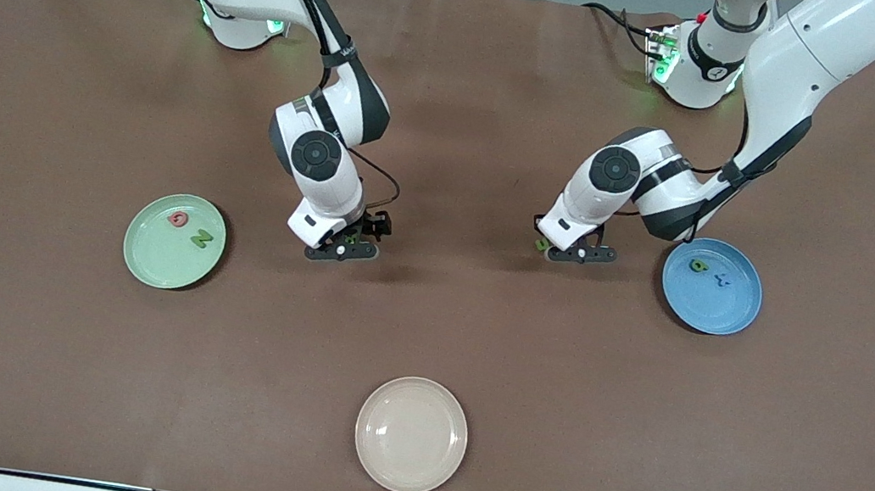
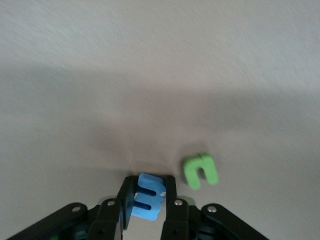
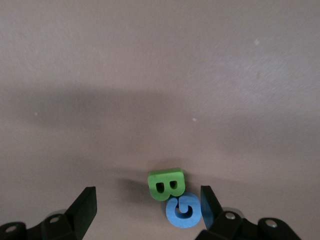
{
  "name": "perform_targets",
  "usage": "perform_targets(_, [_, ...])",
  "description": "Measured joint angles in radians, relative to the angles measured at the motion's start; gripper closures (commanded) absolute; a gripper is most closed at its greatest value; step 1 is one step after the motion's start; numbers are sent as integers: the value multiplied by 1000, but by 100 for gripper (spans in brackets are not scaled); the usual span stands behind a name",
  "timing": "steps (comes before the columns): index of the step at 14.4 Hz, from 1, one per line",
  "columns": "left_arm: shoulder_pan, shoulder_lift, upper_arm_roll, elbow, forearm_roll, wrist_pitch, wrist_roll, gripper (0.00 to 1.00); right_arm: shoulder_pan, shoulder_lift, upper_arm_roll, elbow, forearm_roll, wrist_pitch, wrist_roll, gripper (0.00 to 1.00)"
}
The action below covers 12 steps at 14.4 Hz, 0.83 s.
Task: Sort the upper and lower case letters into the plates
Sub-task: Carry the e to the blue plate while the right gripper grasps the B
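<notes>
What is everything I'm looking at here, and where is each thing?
Mint green plate: one, toward the right arm's end; holds a red letter and a green letter.
Sky blue plate: one, toward the left arm's end; holds two small letters.
Cream plate: one, nearest the front camera.
Green B and blue G: touching, on the table.
Other green letter on the table: one.
Right pincer: open, around B and G.
Left pincer: shut on a blue letter.
</notes>
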Motion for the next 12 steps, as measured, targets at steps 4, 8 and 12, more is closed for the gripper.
perform_targets(4, [75,-43,1,7,14,0,44,92,7,16,-2,-40,-27,45,0,8])
perform_targets(8, [195,-104,-26,9,14,-39,204,93,7,20,-2,-41,-31,53,0,10])
perform_targets(12, [387,-112,-73,6,14,-64,396,93,9,19,-3,-41,-36,56,0,14])
